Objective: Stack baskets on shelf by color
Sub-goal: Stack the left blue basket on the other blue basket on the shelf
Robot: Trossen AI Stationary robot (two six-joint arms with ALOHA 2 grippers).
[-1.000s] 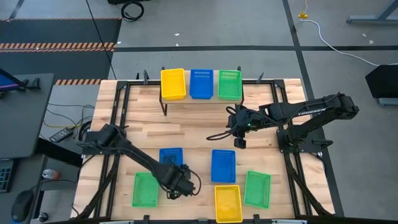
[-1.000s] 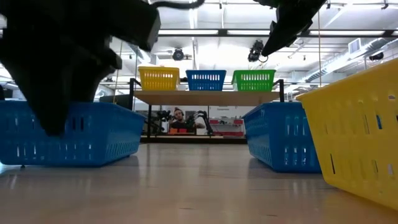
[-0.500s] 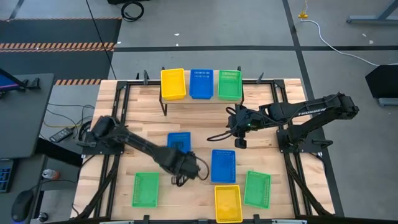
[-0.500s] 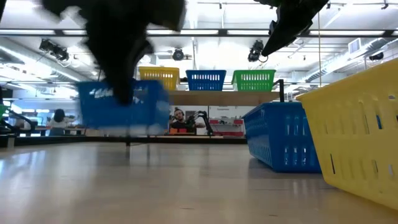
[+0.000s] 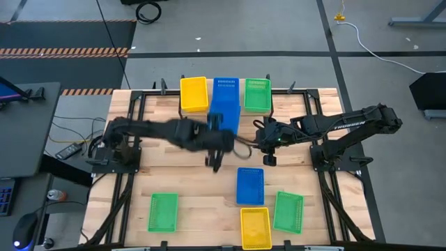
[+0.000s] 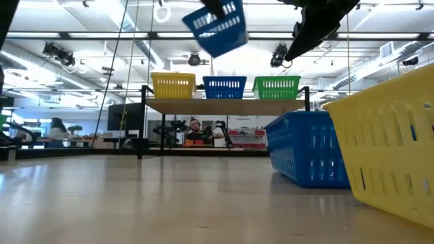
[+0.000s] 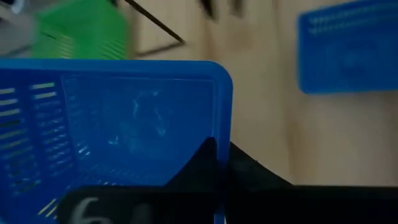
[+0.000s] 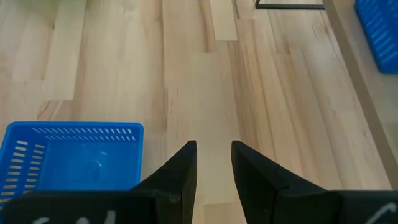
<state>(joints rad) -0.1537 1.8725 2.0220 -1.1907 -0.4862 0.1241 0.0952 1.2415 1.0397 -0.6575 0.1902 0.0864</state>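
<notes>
My left gripper point(image 5: 217, 137) is shut on a blue basket point(image 5: 224, 115), held high in front of the shelf point(image 6: 224, 106); in the low view this basket point(image 6: 220, 26) is tilted above the shelf's baskets. The shelf top carries a yellow basket point(image 5: 194, 94), a blue one point(image 6: 224, 87) and a green one point(image 5: 256, 94), each on its bottom. My right gripper point(image 5: 268, 155) is open and empty above the middle of the table, right of the held basket. A blue basket point(image 5: 249, 185) rests on the table near it. My left gripper point(image 7: 221, 149) holds the blue basket by a wall point(image 7: 222, 118) near a corner of its rim. One finger point(image 7: 205, 158) is inside the basket and the other outside. The basket is lifted clear of the table and tilted.
On the near half of the table lie a green basket point(image 5: 162, 211) at the left, a yellow one point(image 5: 255, 226) at the near edge and a green one point(image 5: 288, 211) at the right. Bare wood lies between them and the shelf. Black frame rails run along the table's sides.
My left gripper has carried the blue basket from the table's near left up and toward the far edge, to the shelf. The basket has gone from resting on the table to lifted clear and tilted above the shelf's baskets.
</notes>
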